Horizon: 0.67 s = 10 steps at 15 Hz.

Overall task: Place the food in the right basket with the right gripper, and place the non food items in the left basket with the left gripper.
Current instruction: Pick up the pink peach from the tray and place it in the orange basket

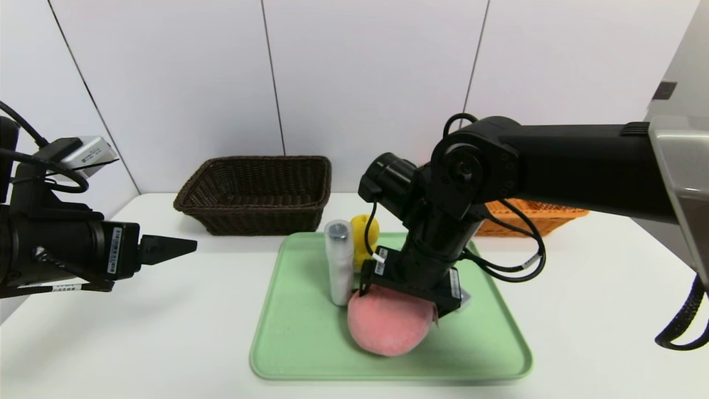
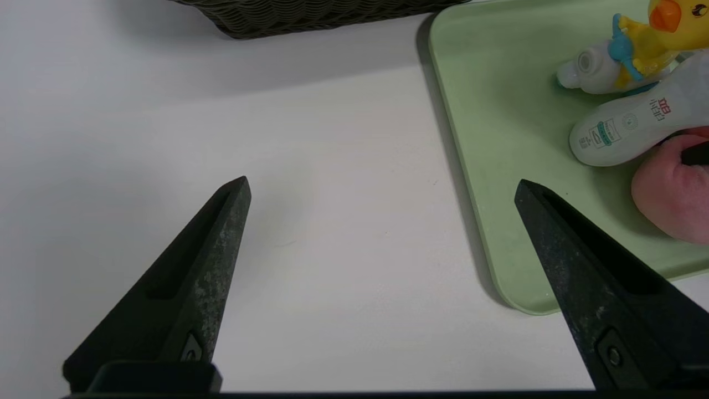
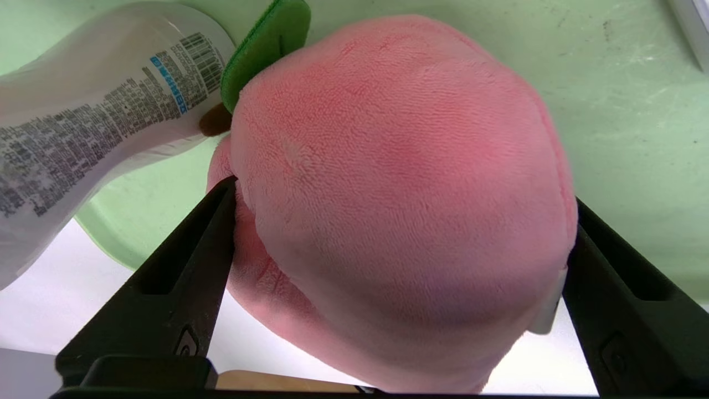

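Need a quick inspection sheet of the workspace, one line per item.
Surface: white table, green plastic tray in the middle.
Job's things: pink plush peach, white cylindrical bottle and yellow duck toy on tray; dark brown wicker basket and orange wicker basket behind.
Also on tray: a second white bottle and a small grey-white object.
Grippers: right gripper open, straddling peach; left gripper open over bare table.
Cables: black cable looped on right arm.
Surroundings: white wall panels.

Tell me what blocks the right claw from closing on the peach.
Nothing visible does. The right claw is open with one finger on each side of the pink plush peach on the green tray. The white bottle stands close beside the peach, outside the fingers.
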### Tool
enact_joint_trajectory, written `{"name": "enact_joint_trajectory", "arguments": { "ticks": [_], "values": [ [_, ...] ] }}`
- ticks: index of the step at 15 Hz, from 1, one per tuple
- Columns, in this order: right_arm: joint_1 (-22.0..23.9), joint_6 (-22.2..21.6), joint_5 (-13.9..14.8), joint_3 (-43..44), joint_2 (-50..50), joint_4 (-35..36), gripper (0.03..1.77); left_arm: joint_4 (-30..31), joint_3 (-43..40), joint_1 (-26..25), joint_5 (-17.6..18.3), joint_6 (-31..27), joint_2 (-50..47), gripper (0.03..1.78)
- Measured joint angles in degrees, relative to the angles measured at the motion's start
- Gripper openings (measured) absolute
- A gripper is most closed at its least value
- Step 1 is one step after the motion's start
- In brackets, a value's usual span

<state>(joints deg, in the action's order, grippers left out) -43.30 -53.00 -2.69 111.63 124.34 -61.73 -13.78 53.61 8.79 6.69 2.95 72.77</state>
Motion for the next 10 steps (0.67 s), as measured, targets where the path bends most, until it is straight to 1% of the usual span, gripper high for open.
{"name": "enact_joint_trajectory", "arguments": {
  "ticks": [2, 5, 7, 9, 10],
  "values": [
    [0.0, 0.1, 0.0, 0.0, 0.2, 0.3, 1.38, 0.0, 0.0, 0.0, -0.2, 0.2, 0.5, 1.69],
    [0.1, 0.2, -0.3, 0.0, 0.3, 0.6, 1.01, 0.2, 0.0, 0.0, -0.3, 0.2, 0.8, 1.69],
    [0.1, 0.8, -0.4, 0.0, 0.3, 0.6, 0.85, 2.4, -0.7, 0.0, -0.4, 0.1, 0.9, 1.69],
    [0.0, 0.9, -0.5, 0.0, 0.4, 0.4, 0.74, 6.7, -3.1, 0.0, -0.2, -0.5, 1.0, 1.69],
    [0.0, 0.9, -0.7, 0.0, 0.3, 0.5, 0.72, 9.2, -4.4, 0.0, -0.1, -0.7, 1.0, 1.69]
  ]
}}
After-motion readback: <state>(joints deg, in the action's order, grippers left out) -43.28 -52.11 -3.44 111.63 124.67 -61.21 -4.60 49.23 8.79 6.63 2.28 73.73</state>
